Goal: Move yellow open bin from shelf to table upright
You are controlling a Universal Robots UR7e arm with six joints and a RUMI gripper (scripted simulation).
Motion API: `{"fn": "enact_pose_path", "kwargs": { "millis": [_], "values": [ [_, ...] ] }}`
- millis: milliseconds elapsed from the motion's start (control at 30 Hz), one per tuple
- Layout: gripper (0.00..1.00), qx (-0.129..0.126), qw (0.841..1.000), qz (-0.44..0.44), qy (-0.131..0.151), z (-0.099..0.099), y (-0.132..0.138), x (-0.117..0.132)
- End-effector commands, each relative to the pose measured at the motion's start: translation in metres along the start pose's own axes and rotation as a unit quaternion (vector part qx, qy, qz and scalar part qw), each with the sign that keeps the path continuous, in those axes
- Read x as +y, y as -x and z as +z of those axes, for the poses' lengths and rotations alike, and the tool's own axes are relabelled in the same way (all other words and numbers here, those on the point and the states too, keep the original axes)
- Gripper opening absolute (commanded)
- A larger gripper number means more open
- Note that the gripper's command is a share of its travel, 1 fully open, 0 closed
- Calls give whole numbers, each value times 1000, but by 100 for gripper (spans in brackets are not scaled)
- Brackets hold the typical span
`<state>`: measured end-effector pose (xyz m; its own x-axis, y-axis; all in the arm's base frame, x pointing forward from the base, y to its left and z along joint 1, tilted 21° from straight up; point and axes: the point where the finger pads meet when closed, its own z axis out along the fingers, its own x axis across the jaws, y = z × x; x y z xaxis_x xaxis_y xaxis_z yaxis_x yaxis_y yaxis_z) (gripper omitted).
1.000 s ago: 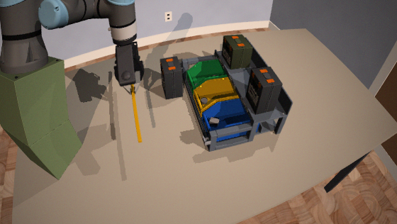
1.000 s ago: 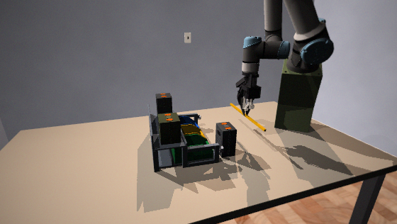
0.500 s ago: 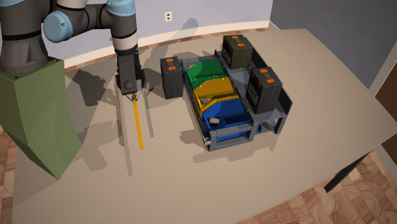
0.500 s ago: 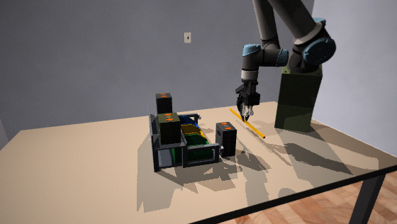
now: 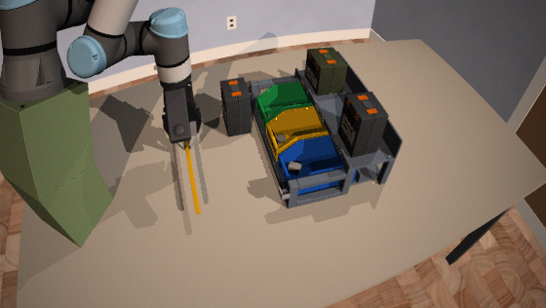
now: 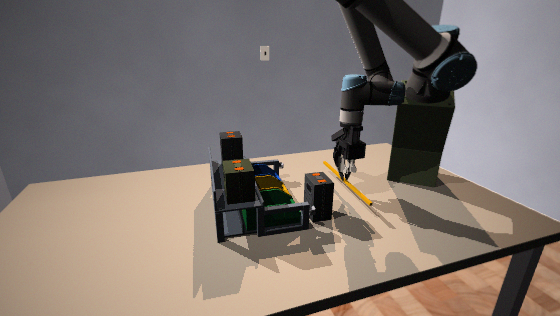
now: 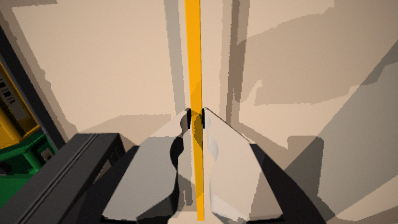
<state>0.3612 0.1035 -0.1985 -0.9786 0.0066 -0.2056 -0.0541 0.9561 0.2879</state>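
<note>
Your gripper [image 5: 183,144] [image 6: 345,179] [image 7: 196,109] was clamped on the yellow bar [image 5: 193,182] [image 6: 361,194] [image 7: 193,60], and you needed to lower it level, release gently, then free the bin [image 5: 298,122] [image 6: 270,183] [image 7: 11,107]!

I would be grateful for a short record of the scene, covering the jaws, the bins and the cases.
jaws: shut on a long thin yellow bar
yellow open bin: in the grey shelf, between green and blue open bins
cases on shelf top: one olive, one dark grey
case beside shelf: dark grey, upright
</note>
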Motion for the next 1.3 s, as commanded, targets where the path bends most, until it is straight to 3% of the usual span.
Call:
{"fn": "enact_pose_path", "kwargs": {
  "millis": [0, 633, 1267],
  "values": [
    [0, -6, 1000, -1, -3, 15, 4, -1],
    [0, -6, 1000, -1, -3, 42, 4, -1],
    [0, -6, 1000, -1, -2, 46, 4, -1]
  ]
}}
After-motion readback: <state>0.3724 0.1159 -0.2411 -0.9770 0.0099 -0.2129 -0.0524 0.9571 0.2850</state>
